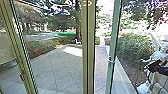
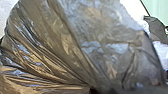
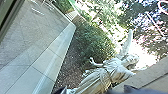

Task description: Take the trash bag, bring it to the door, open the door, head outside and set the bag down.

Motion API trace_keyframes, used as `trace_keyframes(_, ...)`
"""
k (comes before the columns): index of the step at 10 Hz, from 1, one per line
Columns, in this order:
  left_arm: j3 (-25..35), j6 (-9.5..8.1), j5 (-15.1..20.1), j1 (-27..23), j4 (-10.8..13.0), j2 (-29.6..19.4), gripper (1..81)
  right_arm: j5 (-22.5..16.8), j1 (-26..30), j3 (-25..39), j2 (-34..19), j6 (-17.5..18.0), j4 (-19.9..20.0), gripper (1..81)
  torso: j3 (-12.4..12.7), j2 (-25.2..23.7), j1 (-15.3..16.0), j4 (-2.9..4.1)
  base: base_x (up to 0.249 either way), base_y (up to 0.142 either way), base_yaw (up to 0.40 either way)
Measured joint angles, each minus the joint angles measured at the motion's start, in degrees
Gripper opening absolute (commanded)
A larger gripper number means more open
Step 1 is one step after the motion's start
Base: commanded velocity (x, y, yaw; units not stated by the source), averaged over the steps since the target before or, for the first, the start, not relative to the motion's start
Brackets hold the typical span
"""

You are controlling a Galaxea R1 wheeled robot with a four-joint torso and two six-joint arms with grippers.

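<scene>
Trash bag (image 2: 65, 47) is right up close at the left wrist camera: thin grey-brown plastic, shiny, somewhat see-through, bulging on one part, with long tight folds running together toward one spot. Left hand: can't tell whether it's clenched on the bag or released. Right hand (image 1: 151, 66) is dark, over at the right of the head view, in front of a pale winged statue (image 1: 158, 56); can't tell its state either, and nothing readable as held by it. Head view looks out past upright frames: a slanted olive one (image 1: 23, 53) at left, a thick olive post (image 1: 88, 50) at centre, and a green post (image 1: 114, 41) right of that with a metal ring (image 1: 111, 61) on it. Can't tell which of these belong to the door or how far it stands open. Outside: paved ground (image 1: 57, 68) with a bright sunlit patch, tree trunk (image 1: 78, 22) behind, bushes (image 1: 133, 46) near the statue, pale edging (image 1: 122, 78) between paving and planting bed (image 1: 132, 70). Right wrist view has the same statue, bushes, paving and edging, all tilted, plus part of a dark frame (image 3: 8, 17).
</scene>
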Motion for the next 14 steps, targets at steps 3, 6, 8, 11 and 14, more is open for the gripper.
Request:
trace_keyframes(3,0.0,0.0,-0.05,0.15,-0.05,0.13,1.0,3.9,-0.44,-2.91,0.41,-0.29,-0.69,81.1,0.0,0.0,-0.02,0.0,0.0,0.0,0.0)
trace_keyframes(6,0.0,0.0,-0.05,0.15,-0.07,0.13,1.0,4.46,-1.18,-4.29,0.49,-0.32,-1.0,81.1,0.0,0.0,-0.02,0.0,0.0,0.0,0.0)
trace_keyframes(8,0.0,0.0,-0.06,0.12,-0.07,0.13,1.0,4.32,-1.29,-4.39,0.24,-0.32,-1.0,81.1,-0.22,-0.02,-0.05,0.0,0.0,0.0,0.0)
trace_keyframes(11,0.0,0.0,-0.09,0.12,-0.09,0.13,1.0,4.07,-1.41,-4.44,0.0,-0.32,-1.02,81.1,-1.2,-0.02,-0.05,0.0,0.0,0.0,0.0)
trace_keyframes(14,0.0,0.0,-0.09,0.22,-0.09,0.13,1.0,4.21,-1.41,-4.46,-0.22,-0.29,-1.02,81.1,-1.2,-0.02,-0.05,-0.35,0.0,0.0,0.0)
